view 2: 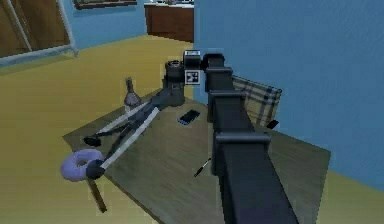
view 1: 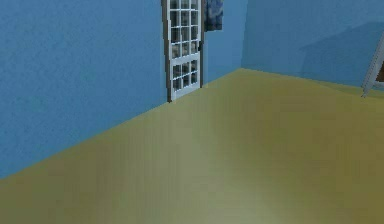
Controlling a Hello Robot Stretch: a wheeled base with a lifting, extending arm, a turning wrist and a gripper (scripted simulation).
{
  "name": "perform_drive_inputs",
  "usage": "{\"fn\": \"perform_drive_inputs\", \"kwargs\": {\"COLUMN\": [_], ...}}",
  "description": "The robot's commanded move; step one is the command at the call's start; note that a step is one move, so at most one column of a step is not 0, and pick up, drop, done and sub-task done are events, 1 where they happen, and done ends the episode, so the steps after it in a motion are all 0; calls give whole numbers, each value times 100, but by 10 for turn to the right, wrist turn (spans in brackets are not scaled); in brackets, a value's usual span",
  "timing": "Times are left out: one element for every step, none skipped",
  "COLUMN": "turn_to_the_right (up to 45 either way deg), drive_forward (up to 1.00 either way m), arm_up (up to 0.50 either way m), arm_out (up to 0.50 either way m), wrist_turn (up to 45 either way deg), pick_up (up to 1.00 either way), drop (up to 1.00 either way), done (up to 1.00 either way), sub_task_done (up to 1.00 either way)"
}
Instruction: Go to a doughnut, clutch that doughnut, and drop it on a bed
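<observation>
Ahead, the forward view gives bare floor (view 1: 250, 150) and wide turning room up to a white glazed door (view 1: 185, 50). On the arm side view, the purple doughnut (view 2: 77, 165) is held at the gripper's fingertips, in the air just past the table's (view 2: 160, 165) left edge. The doughnut is likely light, soft and crumbly, so hold it gently across the ring. A nudge could push it out of the gripper.

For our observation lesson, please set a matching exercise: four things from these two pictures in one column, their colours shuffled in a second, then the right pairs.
Things:
1. door
2. doughnut
3. fabric of the chair back
4. floor

Colours:
A. pale purple
B. yellow
C. white
D. tan with dark checks

Pairs: 1-C, 2-A, 3-D, 4-B
</observation>
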Motion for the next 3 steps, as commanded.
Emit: {"fn": "perform_drive_inputs", "kwargs": {"turn_to_the_right": [0, 0, -450], "drive_forward": [0, 0, 0], "arm_up": [0, 0, 0], "arm_out": [0, -30, 0], "wrist_turn": [-120, 0, 0], "pick_up": [0, 0, 0], "drop": [0, 0, 0], "done": [0, 0, 0], "sub_task_done": [0, 0, 0]}}
